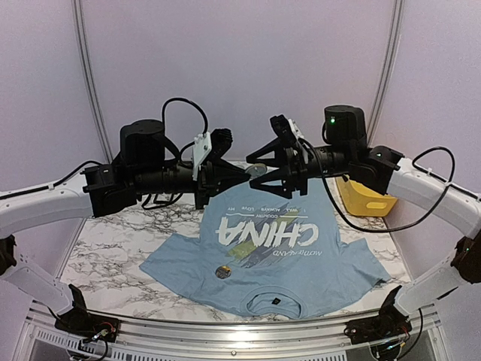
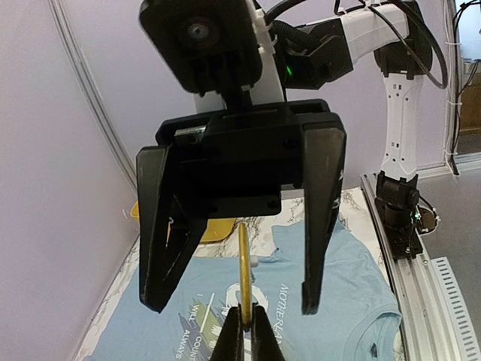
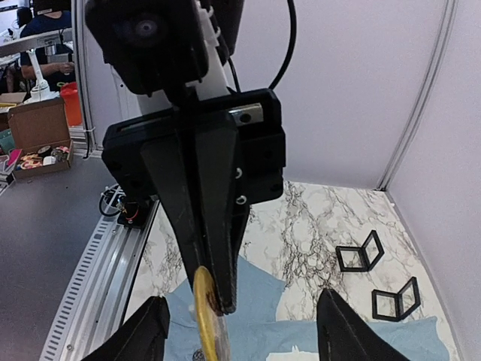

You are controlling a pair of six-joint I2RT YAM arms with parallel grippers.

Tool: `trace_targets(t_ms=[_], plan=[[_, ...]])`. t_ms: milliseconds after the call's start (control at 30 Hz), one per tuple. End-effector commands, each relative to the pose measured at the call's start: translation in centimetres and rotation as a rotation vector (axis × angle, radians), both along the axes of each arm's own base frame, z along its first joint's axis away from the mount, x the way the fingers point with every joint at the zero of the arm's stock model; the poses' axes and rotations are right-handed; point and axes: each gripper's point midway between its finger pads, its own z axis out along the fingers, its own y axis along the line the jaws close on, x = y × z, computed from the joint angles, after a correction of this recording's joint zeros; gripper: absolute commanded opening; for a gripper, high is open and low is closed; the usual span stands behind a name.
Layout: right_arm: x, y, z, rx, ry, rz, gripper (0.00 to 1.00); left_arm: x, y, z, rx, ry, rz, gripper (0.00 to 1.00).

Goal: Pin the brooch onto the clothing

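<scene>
Pinching a gold brooch (image 2: 244,263) in the left gripper (image 2: 246,331). Facing it with the right gripper (image 2: 234,303) spread wide, above the light blue T-shirt (image 1: 301,271).

Bright, soft, even overhead lighting in all three views, with a pale lilac cast on the enclosure walls (image 1: 240,68). Only faint, diffuse shadows on the marble table top (image 1: 113,256) around the light blue T-shirt (image 1: 263,259). Practically no bowing along the wall seams at the edges of the top view. Mild sheen, no harsh glare, on the white arm shells (image 1: 436,188). Near-featureless black and slightly soft focus on the right gripper (image 2: 233,304), close to the left wrist camera. Small glowing green indicator light (image 1: 331,119). Muted gold gleam on the edge-on brooch (image 2: 244,267). Brighter, faintly hazy background room (image 3: 37,113) at the left of the right wrist view.
</scene>
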Motion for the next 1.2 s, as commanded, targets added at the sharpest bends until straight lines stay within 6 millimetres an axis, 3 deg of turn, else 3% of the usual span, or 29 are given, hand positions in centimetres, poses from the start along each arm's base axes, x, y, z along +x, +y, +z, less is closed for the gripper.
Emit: trace_targets(t_ms=[0, 133, 300, 433, 533, 833, 933, 1167], plan=[[-2.6, -1.4, 2.0, 0.032, -0.098, 0.052, 0.66, -0.9, 0.0, 2.9, -0.073, -0.02, -0.033, 0.0], [-2.1, -1.8, 2.6, 0.043, -0.118, -0.006, 0.62, -1.0, 0.0, 2.9, -0.072, -0.018, -0.041, 0.0], [-0.9, -1.8, 1.7, 0.005, -0.119, -0.067, 0.45, -1.2, 0.1, 3.2, -0.078, -0.02, -0.045, 0.0], [-0.5, -1.6, 1.5, 0.002, -0.106, -0.076, 0.52, -1.3, 0.2, 3.2, -0.08, -0.018, -0.045, 0.0], [-0.2, -1.3, 1.5, 0.011, -0.088, -0.08, 0.51, -1.3, 0.2, 3.1, -0.079, -0.016, -0.048, 0.0], [0.3, -1.0, 1.4, 0.013, -0.078, -0.089, 0.26, -1.4, 0.2, 3.2, -0.08, -0.019, -0.052, 0.0], [0.4, -1.0, 1.2, 0.009, -0.079, -0.097, 0.21, -1.4, 0.2, 3.2, -0.08, -0.02, -0.056, 0.0], [2.5, -0.8, 0.8, 0.002, -0.065, -0.195, 0.06, -1.9, -0.2, 3.3, -0.081, -0.02, -0.084, 0.0]])
